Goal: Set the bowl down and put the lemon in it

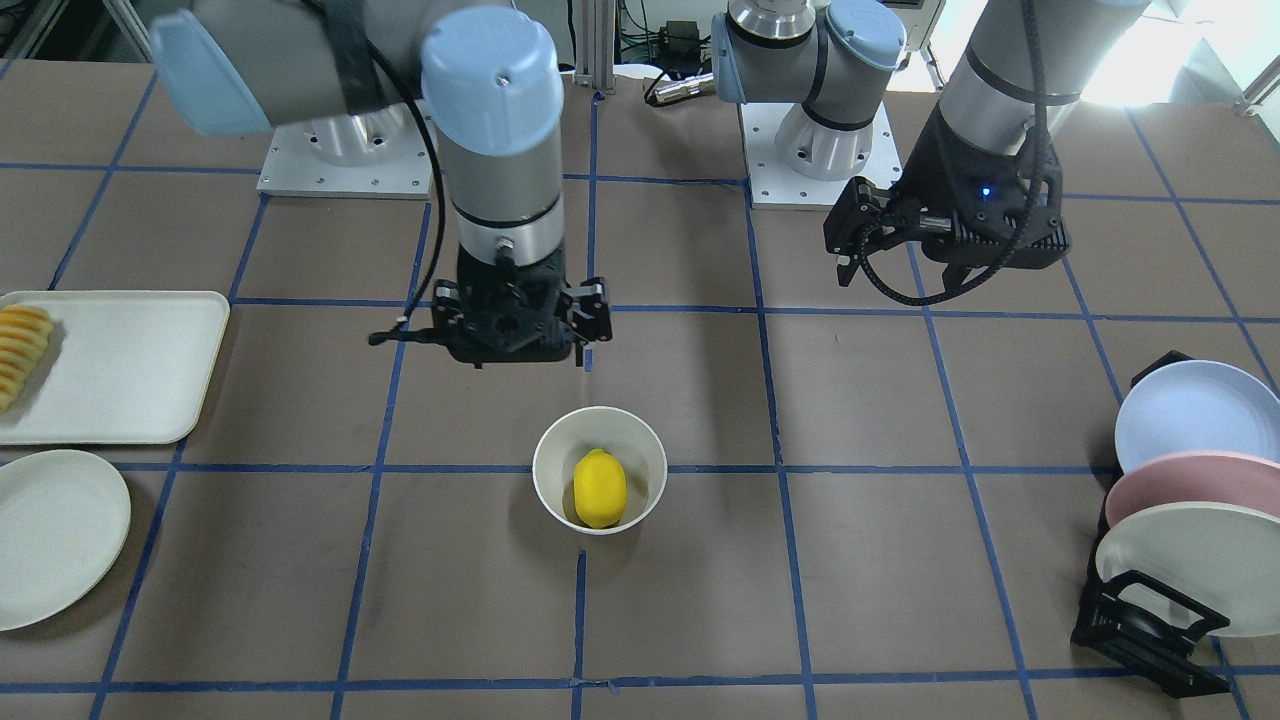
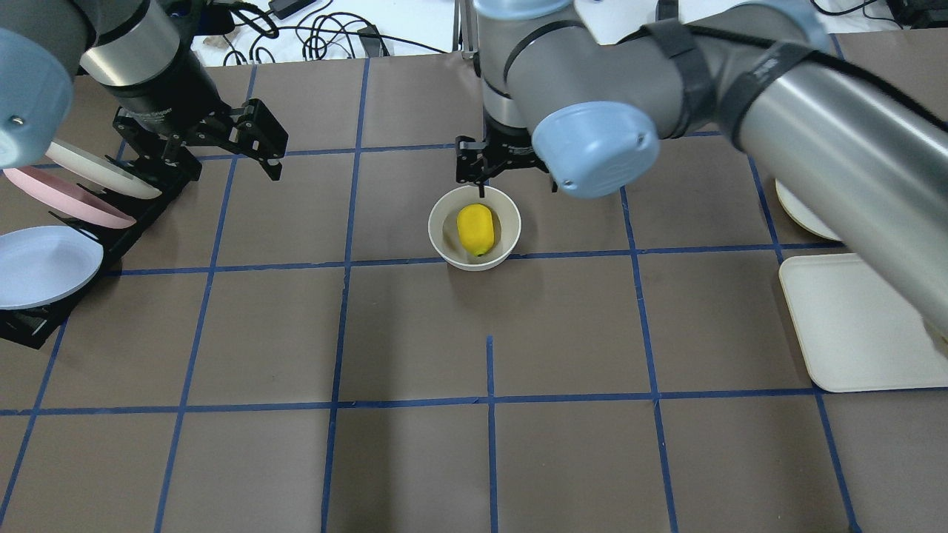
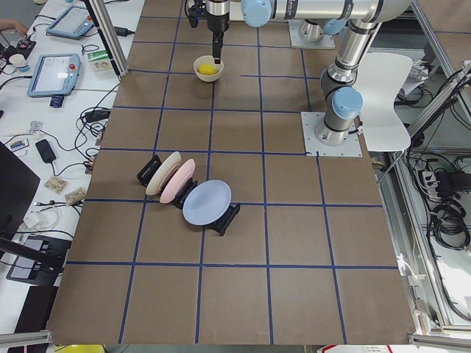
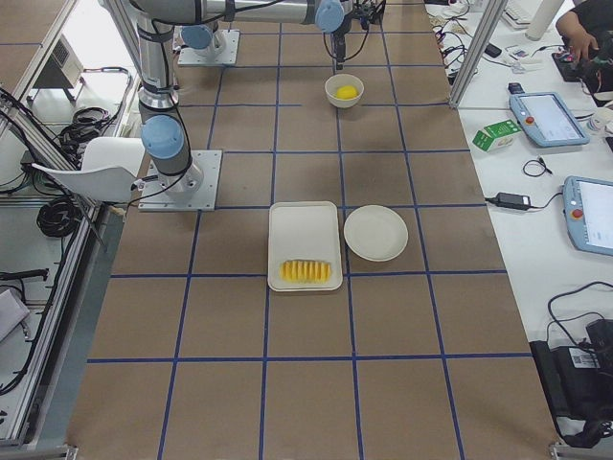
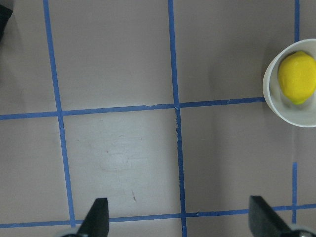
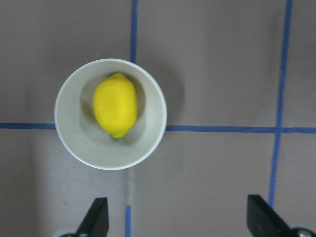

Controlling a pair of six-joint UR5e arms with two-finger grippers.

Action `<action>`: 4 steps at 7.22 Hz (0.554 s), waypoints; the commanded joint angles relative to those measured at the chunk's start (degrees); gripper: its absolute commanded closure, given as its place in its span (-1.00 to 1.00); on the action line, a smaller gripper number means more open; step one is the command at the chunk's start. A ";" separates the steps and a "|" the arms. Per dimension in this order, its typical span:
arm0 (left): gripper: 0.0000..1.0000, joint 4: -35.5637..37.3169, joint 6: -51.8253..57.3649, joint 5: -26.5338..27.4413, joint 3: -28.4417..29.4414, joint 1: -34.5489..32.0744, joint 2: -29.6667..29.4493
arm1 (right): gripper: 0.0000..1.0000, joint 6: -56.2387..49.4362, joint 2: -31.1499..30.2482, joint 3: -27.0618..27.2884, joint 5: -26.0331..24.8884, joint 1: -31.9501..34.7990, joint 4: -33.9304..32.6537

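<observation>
The right gripper [image 6: 180, 221] hung over the table [image 6: 222, 64] with fingers spread wide and empty. The left gripper [image 5: 178, 221], off to one side, was likewise spread and empty. The lemon [image 6: 115, 105], a smooth yellow oval, lay inside the bowl [image 6: 79, 143]. Its long axis was square to the tape line [image 6: 222, 129], with the tip toward the right gripper's fingers. The bowl was round, plain, off-white and upright.

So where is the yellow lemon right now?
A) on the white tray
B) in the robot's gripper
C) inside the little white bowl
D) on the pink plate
C: the bright yellow oval lemon lies down inside the small round off-white bowl, with nothing holding it.
</observation>
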 commanded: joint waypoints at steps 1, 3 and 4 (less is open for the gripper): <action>-1.00 0.02 -0.01 -0.03 -0.09 -0.01 -0.01 | -1.00 -7.14 -9.19 0.00 0.79 -10.09 9.69; -1.00 0.02 -0.01 -0.03 -0.18 -0.09 -0.01 | -1.00 -9.28 -11.78 0.09 1.15 -11.53 11.40; -1.00 0.02 -0.01 0.06 -0.18 -0.09 -0.01 | -1.00 -9.36 -11.87 0.18 1.32 -11.45 12.27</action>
